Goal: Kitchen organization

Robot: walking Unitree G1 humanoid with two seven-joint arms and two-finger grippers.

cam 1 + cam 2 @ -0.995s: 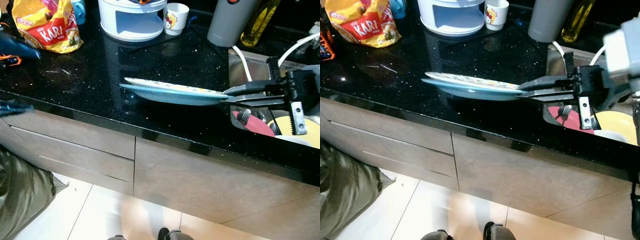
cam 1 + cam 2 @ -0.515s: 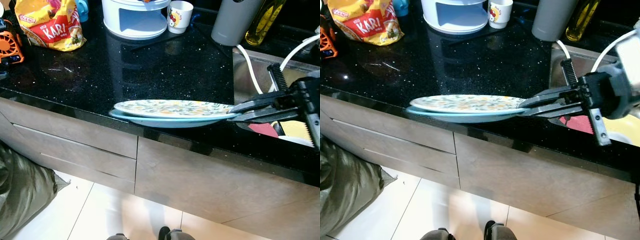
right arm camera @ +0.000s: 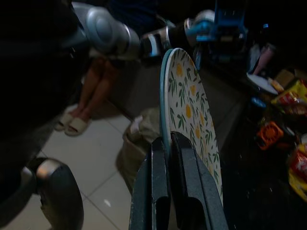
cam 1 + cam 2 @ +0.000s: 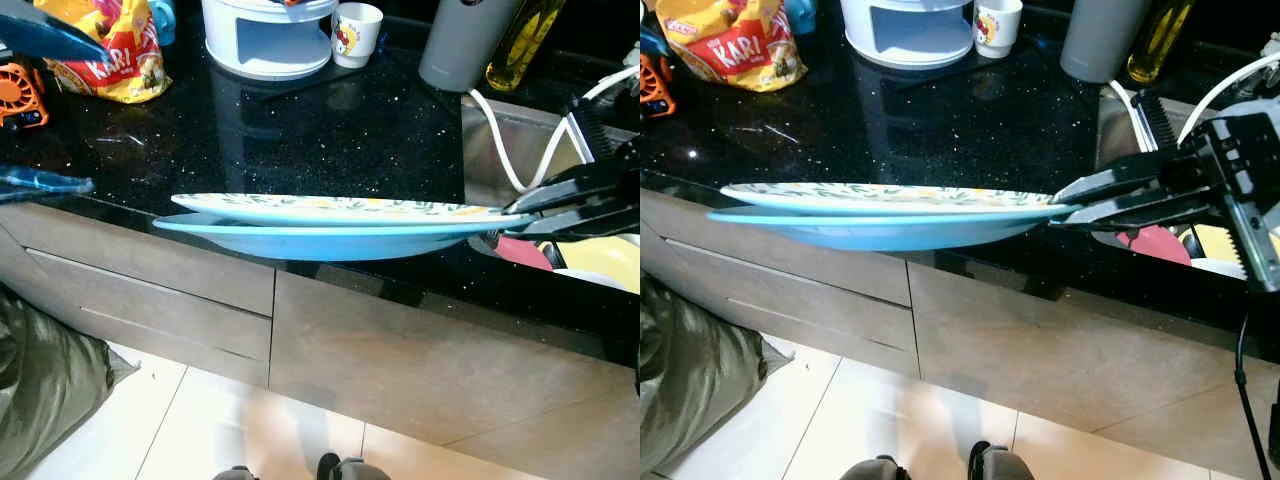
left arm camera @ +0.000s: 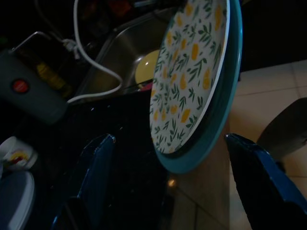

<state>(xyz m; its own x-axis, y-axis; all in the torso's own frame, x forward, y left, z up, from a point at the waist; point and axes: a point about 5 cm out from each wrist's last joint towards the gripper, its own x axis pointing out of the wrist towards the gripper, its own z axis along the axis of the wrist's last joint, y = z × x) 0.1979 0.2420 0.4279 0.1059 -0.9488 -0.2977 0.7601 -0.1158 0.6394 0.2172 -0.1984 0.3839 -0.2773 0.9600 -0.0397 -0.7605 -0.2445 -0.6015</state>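
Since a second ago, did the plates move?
Yes. The plates, held by the right tool, came off the black counter toward its front edge, now overhanging the drawers.

"kari" on yellow snack bag [image 4: 728, 45]

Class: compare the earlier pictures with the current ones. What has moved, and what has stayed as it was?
The right gripper, still shut on the two stacked plates, has carried them off the counter toward the robot, past its front edge. The snack bag, cup and sink stay put.
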